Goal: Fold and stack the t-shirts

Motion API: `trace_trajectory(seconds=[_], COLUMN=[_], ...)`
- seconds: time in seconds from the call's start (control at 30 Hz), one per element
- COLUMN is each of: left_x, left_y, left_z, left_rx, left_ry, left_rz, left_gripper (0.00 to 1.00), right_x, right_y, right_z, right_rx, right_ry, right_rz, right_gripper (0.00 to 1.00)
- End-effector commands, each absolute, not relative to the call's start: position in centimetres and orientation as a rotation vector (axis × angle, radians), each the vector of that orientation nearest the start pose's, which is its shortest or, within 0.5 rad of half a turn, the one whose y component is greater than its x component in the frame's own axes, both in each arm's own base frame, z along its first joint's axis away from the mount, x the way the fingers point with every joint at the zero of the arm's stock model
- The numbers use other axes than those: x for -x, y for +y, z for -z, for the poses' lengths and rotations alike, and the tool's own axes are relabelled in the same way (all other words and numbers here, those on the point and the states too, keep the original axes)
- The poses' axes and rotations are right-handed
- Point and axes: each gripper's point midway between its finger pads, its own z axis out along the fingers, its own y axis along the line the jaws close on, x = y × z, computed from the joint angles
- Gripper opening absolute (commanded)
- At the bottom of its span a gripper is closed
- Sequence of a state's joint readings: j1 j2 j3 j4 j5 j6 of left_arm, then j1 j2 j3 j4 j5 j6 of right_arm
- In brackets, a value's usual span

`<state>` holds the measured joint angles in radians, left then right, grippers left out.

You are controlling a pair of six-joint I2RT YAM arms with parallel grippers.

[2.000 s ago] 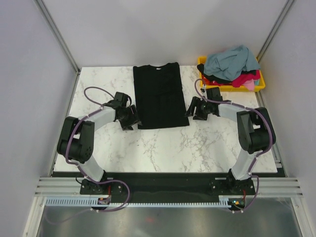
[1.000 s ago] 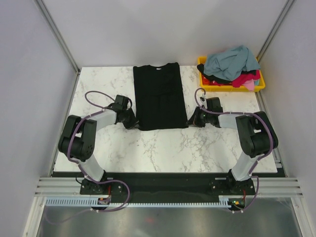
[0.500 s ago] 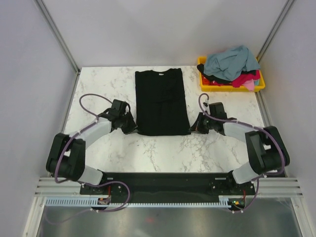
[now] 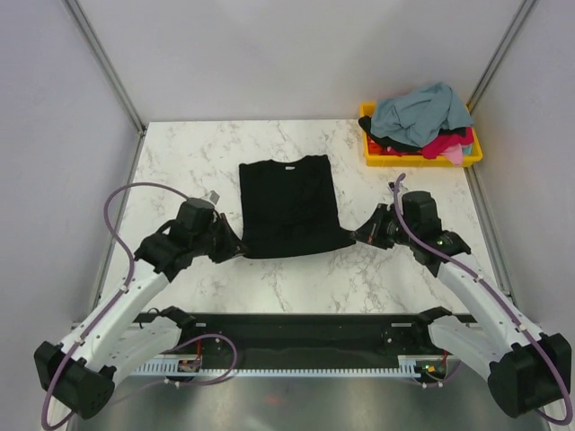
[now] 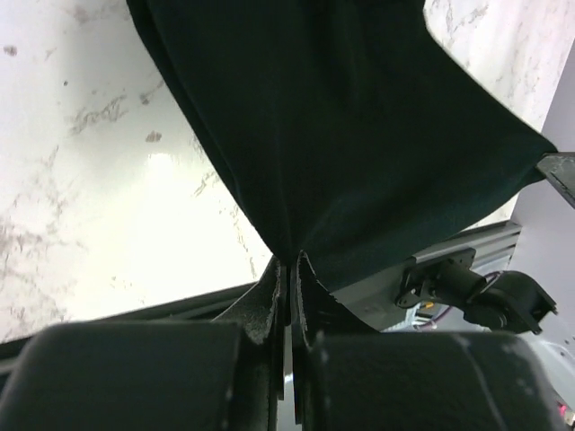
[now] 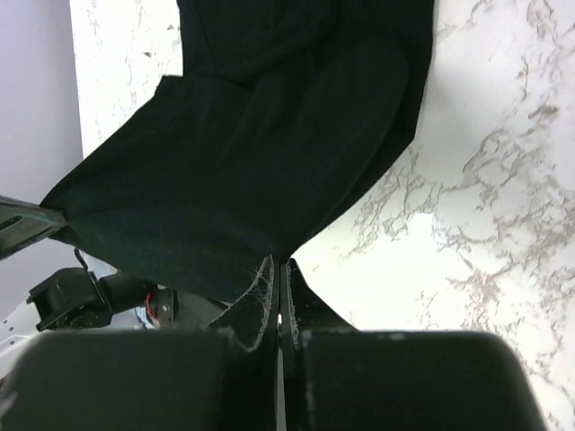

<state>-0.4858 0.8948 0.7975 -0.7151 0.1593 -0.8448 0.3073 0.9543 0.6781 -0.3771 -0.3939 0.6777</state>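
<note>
The left jaws and right jaws each clamp tight on a near corner of the black shirt [image 4: 287,205], spread between them on the desk [image 4: 180,157].

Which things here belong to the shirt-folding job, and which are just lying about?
Job: black shirt, gripped at its near corners by the left gripper and right gripper; heap of shirts.
Lying about: yellow bin under that heap; marble table.

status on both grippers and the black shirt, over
Left gripper shut on black t-shirt, near-left corner. Right gripper shut on its near-right corner. Near hem lifted, rest flat on table. Yellow bin of shirts far right, not in the way.
</note>
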Motion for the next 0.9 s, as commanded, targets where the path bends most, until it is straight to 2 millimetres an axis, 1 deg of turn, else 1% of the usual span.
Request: trace_trajectory(seconds=[0.0,0.07,0.1,0.13,0.17,0.2,0.23,0.27,0.3,0.33,0.37,0.4,0.43,0.47,0.5,0.53,0.57,0.6,0.63,0.67,0.7,0.73,0.77,0.8,0.83,0.87], left_x=[-18.5,-18.9,-19.8,-20.3,-20.7,-21.9,-22.5,-23.1,-24.0,-25.0,-25.7,-26.8,-27.5,-28.3,-29.3,-29.9,-31.0,-31.4,-32.1,-33.0,-33.6,-34.2,-34.8,-35.4,-36.0,-36.3], left_y=[-16.0,-15.8,-15.8,-15.7,-15.6,-15.8,-15.8,-15.8,-16.1,-15.9,-15.8,-15.5,-15.4,-15.3,-15.0,-14.9,-14.6,-14.9,-14.4,-14.3,-14.2,-14.2,-14.2,-14.2,-14.2,-14.3], left_z=[-18.2,-19.0,-19.9,-20.1,-20.3,-20.9,-21.2,-21.4,-22.5,-22.1,-22.2,-23.3,-23.5,-22.8,-23.6,-23.4,-23.2,-22.9,-22.7,-21.8,-21.8,-21.6,-21.6,-20.6,-20.3,-20.0], left_rx=[0.439,0.431,0.421,0.417,0.4,0.398,0.393,0.379,0.369,0.385,0.378,0.392,0.396,0.394,0.409,0.415,0.421,0.413,0.427,0.433,0.441,0.442,0.439,0.451,0.454,0.452], left_ry=[2.51,2.504,2.482,2.479,2.48,2.476,2.474,2.47,2.449,2.464,2.464,2.436,2.435,2.457,2.437,2.444,2.448,2.463,2.46,2.481,2.483,2.481,2.484,2.513,2.517,2.525], left_rz=[0.75,0.73,0.705,0.683,0.657,0.631,0.618,0.605,0.608,0.579,0.564,0.567,0.561,0.537,0.542,0.536,0.526,0.526,0.52,0.509,0.518,0.523,0.526,0.525,0.532,0.537], left_gripper=[0.02,0.02,0.02,0.02,0.02,0.02,0.02,0.02,0.02,0.02,0.02,0.02,0.02,0.02,0.02,0.02,0.02,0.02,0.02,0.02,0.02,0.02,0.02,0.02,0.02,0.02], right_x=[-23.6,-24.2,-25.0,-25.7,-26.5,-27.6,-28.3,-29.3,-30.4,-31.2,-32.2,-33.4,-34.1,-35.5,-36.2,-36.9,-38.2,-38.8,-39.6,-40.1,-40.8,-41.5,-42.2,-42.7,-43.3,-43.9], right_y=[16.7,16.7,16.7,16.6,16.6,16.8,16.8,17.0,17.3,17.5,17.8,18.0,18.2,18.6,18.8,19.0,19.5,19.8,20.0,20.2,20.5,20.6,20.8,20.8,20.9,21.0], right_z=[-17.2,-17.9,-19.2,-19.7,-19.2,-20.8,-21.1,-20.5,-22.0,-22.2,-21.4,-22.7,-22.7,-22.9,-22.8,-22.8,-22.6,-22.4,-21.2,-21.0,-21.4,-20.4,-20.8,-20.6,-19.5,-19.9], right_rx=[-0.267,-0.271,-0.263,-0.265,-0.259,-0.243,-0.239,-0.235,-0.221,-0.214,-0.212,-0.203,-0.197,-0.192,-0.182,-0.178,-0.167,-0.166,-0.168,-0.167,-0.159,-0.168,-0.164,-0.168,-0.177,-0.176], right_ry=[2.346,2.33,2.302,2.288,2.314,2.281,2.28,2.307,2.276,2.277,2.306,2.278,2.28,2.281,2.287,2.29,2.297,2.304,2.333,2.338,2.326,2.347,2.336,2.335,2.357,2.344], right_rz=[-0.923,-0.908,-0.9,-0.874,-0.844,-0.839,-0.826,-0.804,-0.806,-0.803,-0.781,-0.78,-0.774,-0.767,-0.762,-0.759,-0.757,-0.758,-0.748,-0.747,-0.751,-0.74,-0.743,-0.732,-0.72,-0.717], right_gripper=[0.0,0.0,0.0,0.0,0.0,0.0,0.0,0.0,0.0,0.0,0.0,0.0,0.0,0.0,0.0,0.0,0.0,0.0,0.0,0.0,0.0,0.0,0.0,0.0,0.0,0.0])
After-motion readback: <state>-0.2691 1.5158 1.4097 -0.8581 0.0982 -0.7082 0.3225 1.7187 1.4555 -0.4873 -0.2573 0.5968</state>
